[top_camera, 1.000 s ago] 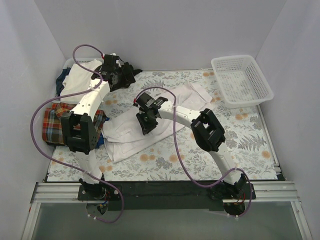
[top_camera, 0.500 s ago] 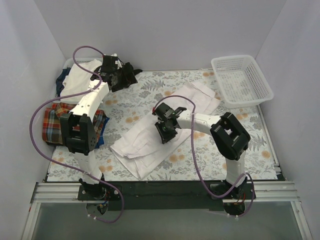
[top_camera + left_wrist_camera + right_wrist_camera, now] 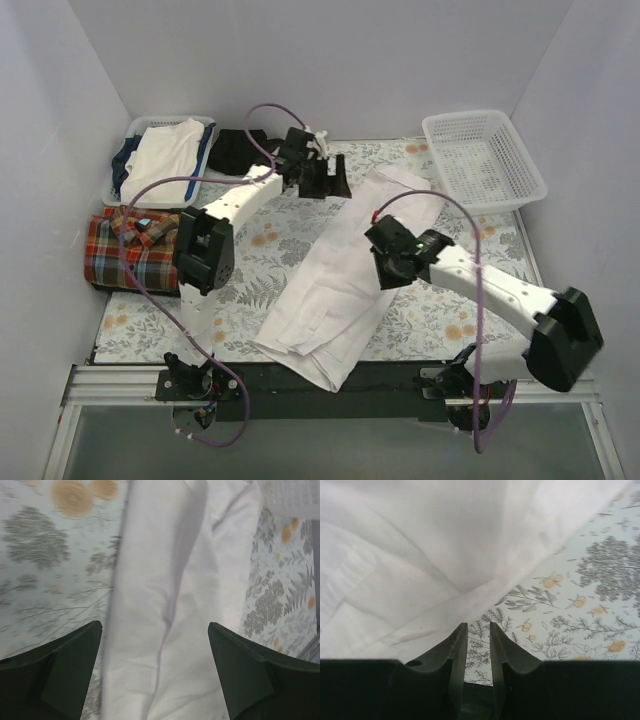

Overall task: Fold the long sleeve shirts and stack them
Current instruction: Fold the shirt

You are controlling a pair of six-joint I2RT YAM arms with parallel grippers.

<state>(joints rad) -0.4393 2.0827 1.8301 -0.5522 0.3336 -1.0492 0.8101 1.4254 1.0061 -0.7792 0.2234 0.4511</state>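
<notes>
— While the white shirt (image 3: 335, 280) lies long and bumpy on the surface (image 3: 250, 230), which job are the arms doing?

— I think they are laying it out flat so it can be folded. The plaid shirt (image 3: 125, 250) looks folded already. It sits well off to the left of the left pincer (image 3: 325, 178).

— What is that left pincer doing?

— It is spread wide and holds nothing. It hangs over the far end of the white shirt, with the cloth right under it.

— And the right pincer (image 3: 392, 268)?

— Its two fingers are nearly pressed together, with a thin gap. I can see the flowery surface through the gap, so I think it pinches nothing. The shirt's edge is just in front of its tips, maybe touching. The view is too close to be sure.

— What comes next?

— The shirt needs smoothing. Then one long side goes over the other. The cloth is thin, so a pincer must go low, close on the edge only, and lift slowly. After that, the white shirt goes on top of the plaid shirt.
</notes>
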